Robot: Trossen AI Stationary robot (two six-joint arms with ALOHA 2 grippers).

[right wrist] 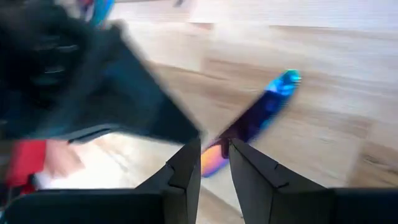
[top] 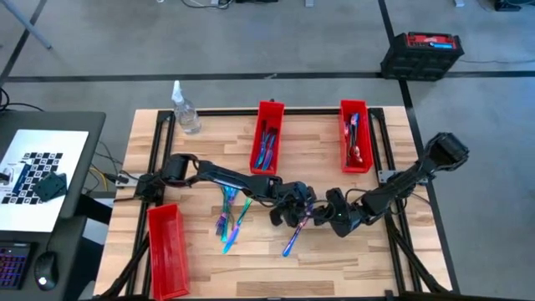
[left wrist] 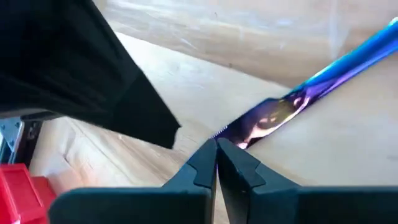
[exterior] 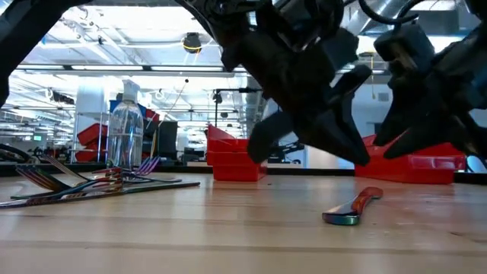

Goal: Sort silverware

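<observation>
On the wooden table point(top: 318, 159) three red bins point(top: 267, 138) stand, two at the far side already holding silverware, and a small pile of forks and knives point(top: 230, 219) lies near the middle. Both arms meet over one loose knife point(top: 292, 238) lying flat in front: the left gripper point(left wrist: 216, 163) has its fingers pressed together just beside the blade, while the right gripper point(right wrist: 214, 163) is slightly spread above it. I think one gripper should pin the thin knife while the other slides a finger under, because it lies flat
</observation>
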